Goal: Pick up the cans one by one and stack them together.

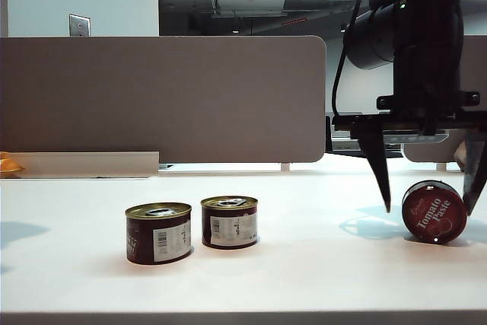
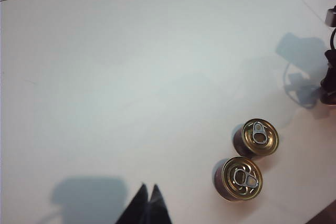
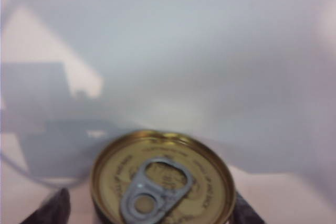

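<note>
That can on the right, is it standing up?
No: the right can lies on its side on the table, its label facing the exterior camera, between the open right gripper's fingers.

Three cans [image 1: 158, 232] [image 1: 229, 221] [image 1: 434, 211]; two end effectors [image 1: 430, 205] [image 2: 147, 205].

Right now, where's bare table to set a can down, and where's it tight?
Free: the stretch between the two upright cans and the right claw; also left of them, under the shut left claw. Tight: around the third can, flanked by the open right claw.
</note>
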Tool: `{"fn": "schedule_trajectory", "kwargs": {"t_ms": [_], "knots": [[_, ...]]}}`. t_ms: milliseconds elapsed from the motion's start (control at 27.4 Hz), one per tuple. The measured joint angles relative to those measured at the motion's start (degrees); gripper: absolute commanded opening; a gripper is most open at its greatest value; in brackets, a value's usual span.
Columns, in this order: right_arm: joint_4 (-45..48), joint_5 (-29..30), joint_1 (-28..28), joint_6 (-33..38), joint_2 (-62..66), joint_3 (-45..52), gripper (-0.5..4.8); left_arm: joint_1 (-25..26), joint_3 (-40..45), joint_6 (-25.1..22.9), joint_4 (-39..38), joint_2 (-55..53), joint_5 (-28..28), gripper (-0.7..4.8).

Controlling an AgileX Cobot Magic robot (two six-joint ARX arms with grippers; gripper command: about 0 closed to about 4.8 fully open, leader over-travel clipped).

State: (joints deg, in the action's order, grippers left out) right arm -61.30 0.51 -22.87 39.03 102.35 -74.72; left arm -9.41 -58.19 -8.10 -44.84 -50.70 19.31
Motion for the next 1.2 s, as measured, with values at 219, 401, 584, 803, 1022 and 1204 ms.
{"fn": "schedule_trajectory", "kwargs": {"t_ms": [219, 401, 584, 803, 1022, 1204], "knots": [[1.2, 0.8, 0.0, 0.2, 0.8, 0.0, 3.57, 0.0, 0.0, 0.0, 0.0, 0.0, 0.0, -0.06], [1.2, 1.0, 0.0, 0.2, 1.6, 0.0, 3.54, 0.0, 0.0, -0.1, 0.0, 0.0, -0.1, -0.06], [1.3, 1.1, 0.0, 0.2, 2.3, 0.0, 2.34, 0.0, 0.0, -0.2, 0.1, 0.1, -0.3, -0.06], [1.4, 1.1, 0.0, 0.2, 2.3, 0.0, 1.88, 0.0, 0.0, -0.2, 0.5, 0.2, -0.3, -0.06], [1.8, 1.1, 0.0, -0.5, 2.3, 0.0, 1.11, 0.0, 0.0, -0.2, 0.5, 0.2, -0.3, -0.06], [3.8, 1.2, 0.0, -3.8, 2.2, 0.0, 1.02, 0.0, 0.0, -0.2, 0.5, 0.2, -0.5, -0.06]]}}
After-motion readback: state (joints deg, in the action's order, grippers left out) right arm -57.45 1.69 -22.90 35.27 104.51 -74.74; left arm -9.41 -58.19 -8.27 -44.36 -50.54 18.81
